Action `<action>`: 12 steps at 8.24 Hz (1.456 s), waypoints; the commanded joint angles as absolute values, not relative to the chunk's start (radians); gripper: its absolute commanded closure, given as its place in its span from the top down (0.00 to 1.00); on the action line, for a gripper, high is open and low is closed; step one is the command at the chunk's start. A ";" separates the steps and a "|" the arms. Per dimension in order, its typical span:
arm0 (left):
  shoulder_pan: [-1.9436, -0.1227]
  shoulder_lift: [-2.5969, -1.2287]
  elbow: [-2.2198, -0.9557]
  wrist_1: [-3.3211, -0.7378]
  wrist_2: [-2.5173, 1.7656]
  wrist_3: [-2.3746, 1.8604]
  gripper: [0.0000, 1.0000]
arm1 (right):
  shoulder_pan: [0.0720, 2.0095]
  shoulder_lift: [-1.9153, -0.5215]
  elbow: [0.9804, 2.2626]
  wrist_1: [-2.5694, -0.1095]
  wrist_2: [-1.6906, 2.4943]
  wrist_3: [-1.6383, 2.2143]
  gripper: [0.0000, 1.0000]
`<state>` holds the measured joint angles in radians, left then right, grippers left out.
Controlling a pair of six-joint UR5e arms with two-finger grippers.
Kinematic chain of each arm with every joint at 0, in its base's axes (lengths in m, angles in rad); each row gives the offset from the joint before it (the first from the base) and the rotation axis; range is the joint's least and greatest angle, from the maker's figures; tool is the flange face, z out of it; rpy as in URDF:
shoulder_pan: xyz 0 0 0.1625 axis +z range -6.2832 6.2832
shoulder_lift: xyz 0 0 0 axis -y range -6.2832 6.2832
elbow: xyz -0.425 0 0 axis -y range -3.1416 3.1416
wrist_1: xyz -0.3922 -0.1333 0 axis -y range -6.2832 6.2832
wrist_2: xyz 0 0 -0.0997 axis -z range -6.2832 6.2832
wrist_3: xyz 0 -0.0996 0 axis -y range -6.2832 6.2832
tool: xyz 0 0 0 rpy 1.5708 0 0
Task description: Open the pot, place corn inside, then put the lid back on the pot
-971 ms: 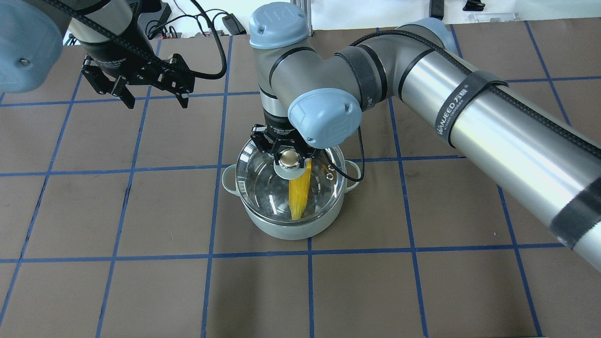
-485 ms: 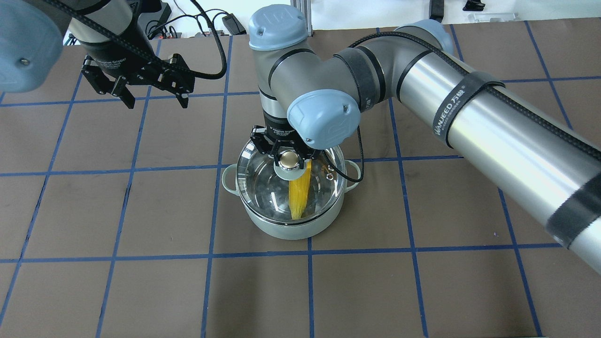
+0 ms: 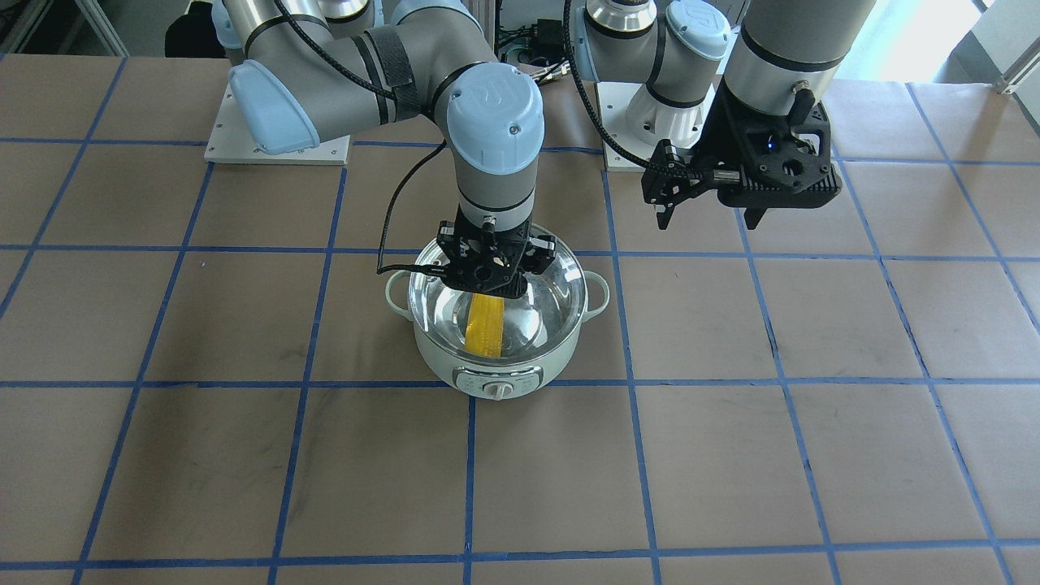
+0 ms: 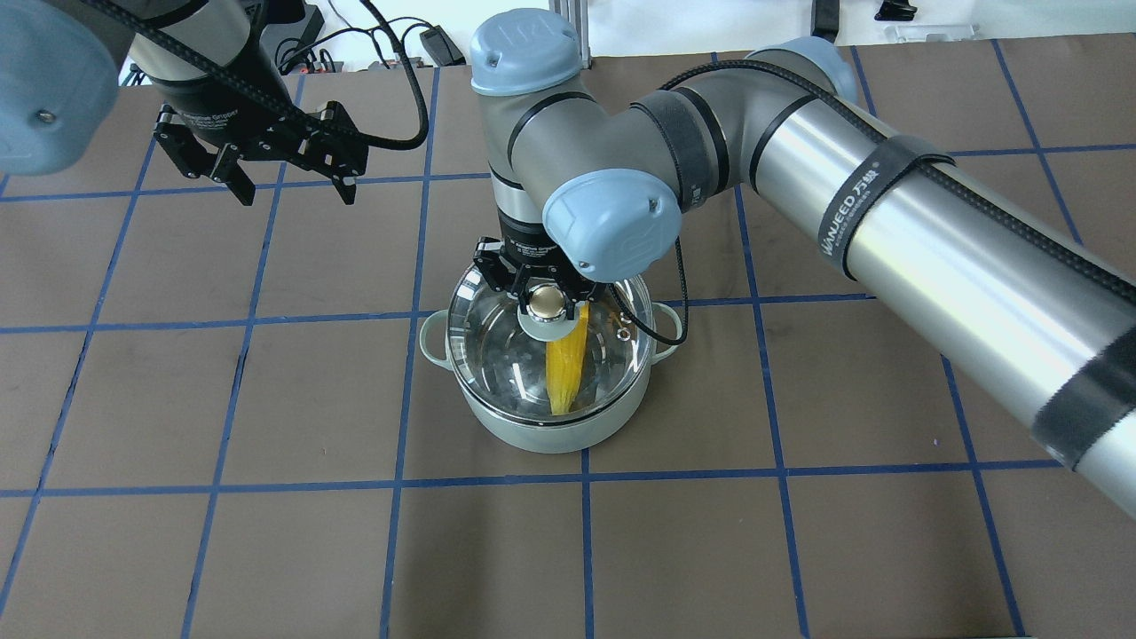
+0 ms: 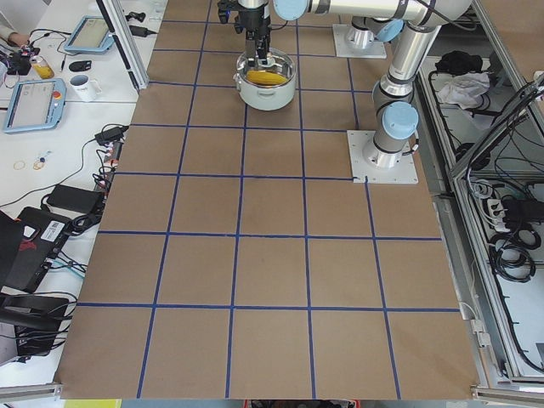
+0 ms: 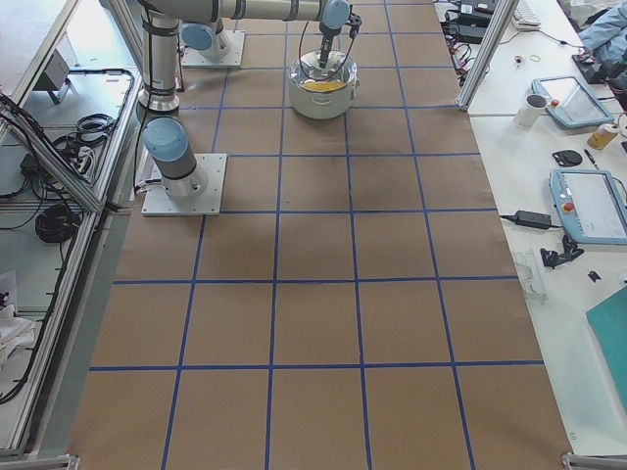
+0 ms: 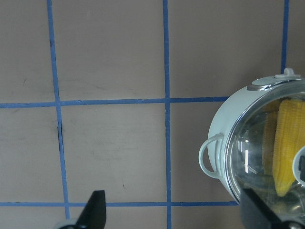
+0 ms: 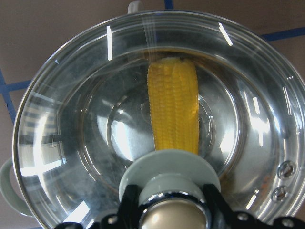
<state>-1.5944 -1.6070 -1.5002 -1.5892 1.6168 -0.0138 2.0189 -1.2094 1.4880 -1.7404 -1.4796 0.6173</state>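
Two tools are being accounted for. The right tool [image 4: 548,303] is standing straight down over the pot [image 4: 532,437]. Its fingers [image 8: 127,206] are clenching the beige knob [image 8: 172,218] of the lid [image 4: 493,351] from both sides. This centred, vertical hold is judged to be keeping the glass level with the rim. The lid is looking seated on the pot, or very nearly so; contact all round cannot be confirmed. The corn [image 4: 565,366] is lying inside on the steel floor under the glass, running far to near, clear of the rim. The pot is sitting mid-table [image 4: 266,399]. The left tool [image 4: 295,193] is hanging spread wide and empty, far-left of the pot and well apart, evidently parked out of the way.
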 commanded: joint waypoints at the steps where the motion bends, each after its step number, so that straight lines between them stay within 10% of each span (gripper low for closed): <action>1: -1.594 -1.608 -1.500 -1.589 1.617 -0.014 1.00 | 2.020 -1.212 1.488 -1.736 -1.476 0.618 0.14; 12: -1.594 -1.608 -1.500 -1.589 1.617 -0.014 1.00 | 2.020 -1.210 1.488 -1.730 -1.457 0.635 0.15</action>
<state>-1.5939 -1.6076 -1.5002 -1.5892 1.6168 -0.0138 2.0202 -1.2113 1.4879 -1.7287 -1.4572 0.6373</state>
